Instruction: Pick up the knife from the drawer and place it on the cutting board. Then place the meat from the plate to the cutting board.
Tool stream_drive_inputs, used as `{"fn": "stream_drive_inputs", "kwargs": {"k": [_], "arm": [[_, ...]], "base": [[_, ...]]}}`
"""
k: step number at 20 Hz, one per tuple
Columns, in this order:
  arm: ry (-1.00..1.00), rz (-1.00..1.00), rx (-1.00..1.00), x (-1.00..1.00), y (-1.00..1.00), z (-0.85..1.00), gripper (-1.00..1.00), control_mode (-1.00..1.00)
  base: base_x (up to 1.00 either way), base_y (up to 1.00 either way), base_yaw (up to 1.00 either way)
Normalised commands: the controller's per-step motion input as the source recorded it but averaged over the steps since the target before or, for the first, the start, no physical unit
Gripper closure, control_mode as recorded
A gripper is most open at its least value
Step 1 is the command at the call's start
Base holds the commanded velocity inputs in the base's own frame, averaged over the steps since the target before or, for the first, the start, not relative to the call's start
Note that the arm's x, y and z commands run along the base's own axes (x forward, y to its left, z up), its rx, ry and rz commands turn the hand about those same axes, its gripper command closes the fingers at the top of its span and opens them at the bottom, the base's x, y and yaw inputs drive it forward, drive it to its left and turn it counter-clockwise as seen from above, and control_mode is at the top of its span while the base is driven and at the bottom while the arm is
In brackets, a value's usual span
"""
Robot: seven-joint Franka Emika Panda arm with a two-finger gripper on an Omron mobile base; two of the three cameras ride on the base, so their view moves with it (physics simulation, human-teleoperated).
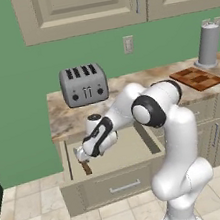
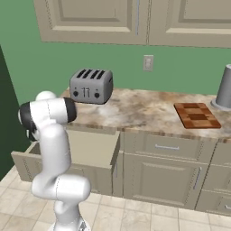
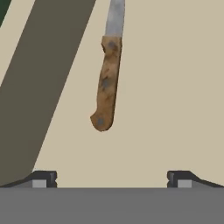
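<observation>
Hand view showed our two-finger gripper with its jaws spread wide and nothing between them, the two dark fingertips standing far apart. Just beyond them lay the slim kitchen knife with a brown wooden handle and narrow grey blade, flat on the pale beige floor of the wide, shallow beige drawer. The knife's handle pointed toward the gripper and the blade ran away from it, clear of both fingertips. A dark band of shadow along the drawer's inner wall crossed that view at the left.

From the left base view we saw the drawer pulled out beneath the marbled counter, its panelled front and slim silver bar handle facing us. Our white arm bent down over it, and the gripper hung low over the left part of the drawer, just above the brown handle of the knife. We could not tell from there whether it touched.

On the counter, a silver four-slot toaster stood at the far left. The checkered reddish-brown wooden cutting board lay well to the right, with a tall grey cylinder just behind it.

In the right base view the open drawer sat at the left, and the cutting board rested well apart on the right.
</observation>
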Motion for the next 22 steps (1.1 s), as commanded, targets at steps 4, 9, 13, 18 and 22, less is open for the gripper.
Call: {"fn": "stream_drive_inputs", "kwargs": {"k": [4,9,13,18,22], "arm": [[0.00,-0.01,0.00,0.09,0.06,-0.12,-1.00,-1.00],[0.00,-0.02,0.00,0.00,0.14,-0.06,-1.00,-1.00],[0.00,-0.02,0.00,0.10,0.17,-0.15,-1.00,-1.00],[0.00,0.00,0.00,0.19,0.00,-0.38,-1.00,-1.00],[0.00,0.00,0.00,0.17,0.00,-0.32,-1.00,-1.00]], "base": [[0.00,0.00,0.00],[0.00,0.00,0.00],[0.00,0.00,0.00],[0.00,0.00,0.00],[0.00,0.00,0.00]]}}
